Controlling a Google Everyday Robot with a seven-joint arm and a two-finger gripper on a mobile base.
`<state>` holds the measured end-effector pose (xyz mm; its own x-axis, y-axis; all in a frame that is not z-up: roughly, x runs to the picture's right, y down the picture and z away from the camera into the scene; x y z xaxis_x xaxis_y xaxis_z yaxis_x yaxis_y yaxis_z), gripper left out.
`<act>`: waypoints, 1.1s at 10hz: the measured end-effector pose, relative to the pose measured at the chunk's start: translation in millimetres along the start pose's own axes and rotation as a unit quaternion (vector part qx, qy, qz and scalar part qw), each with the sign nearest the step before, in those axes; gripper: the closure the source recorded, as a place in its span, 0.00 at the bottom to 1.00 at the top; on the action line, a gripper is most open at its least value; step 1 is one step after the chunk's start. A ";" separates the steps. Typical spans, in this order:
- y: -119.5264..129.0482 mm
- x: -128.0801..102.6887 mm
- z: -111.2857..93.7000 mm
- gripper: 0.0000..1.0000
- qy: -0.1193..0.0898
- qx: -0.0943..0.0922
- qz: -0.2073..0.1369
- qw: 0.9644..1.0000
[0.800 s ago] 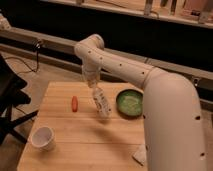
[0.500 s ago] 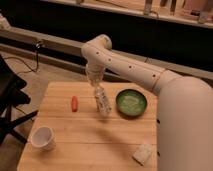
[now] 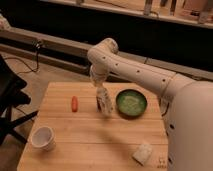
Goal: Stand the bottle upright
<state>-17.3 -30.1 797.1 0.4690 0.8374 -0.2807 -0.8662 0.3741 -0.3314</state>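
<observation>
The bottle [image 3: 104, 104] is slim and whitish with a dark patch on its side. It hangs slightly tilted, nearly upright, with its lower end just at the wooden table [image 3: 75, 131], left of the green bowl [image 3: 131, 103]. My gripper [image 3: 100, 92] reaches down from the white arm and is shut on the bottle's upper end.
A small orange piece [image 3: 74, 103] lies left of the bottle. A white cup [image 3: 42, 138] stands at the front left corner. A pale crumpled object [image 3: 142, 153] lies at the front right. A dark chair [image 3: 9, 102] stands beside the table's left edge.
The arm has pulled back towards the right. The bottle has stayed in the gripper, shifted slightly right and become a little more upright.
</observation>
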 end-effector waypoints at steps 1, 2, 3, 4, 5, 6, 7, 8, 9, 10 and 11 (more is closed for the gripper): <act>-8.0 6.0 0.0 1.00 -0.014 -0.001 0.001 1.000; -11.0 8.3 0.4 1.00 -0.027 -0.005 0.000 1.000; -13.3 10.5 1.4 1.00 -0.041 -0.009 -0.005 0.999; -14.3 11.4 2.8 1.00 -0.051 -0.014 -0.010 0.999; -13.3 11.9 5.0 1.00 -0.065 -0.024 -0.020 0.997; -12.5 13.8 8.9 0.98 -0.080 -0.033 -0.037 0.996; -13.0 14.4 9.6 0.90 -0.085 -0.036 -0.047 0.995; -10.1 14.0 10.8 0.78 -0.087 -0.039 -0.052 0.994; -8.7 14.0 11.5 0.68 -0.090 -0.041 -0.055 0.994; -12.0 16.0 11.4 0.53 -0.093 -0.039 -0.053 0.994; -13.1 17.3 11.9 0.42 -0.094 -0.038 -0.051 0.994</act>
<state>0.1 -15.7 807.4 0.5070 0.8590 -0.0716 -0.7967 0.4352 -0.4194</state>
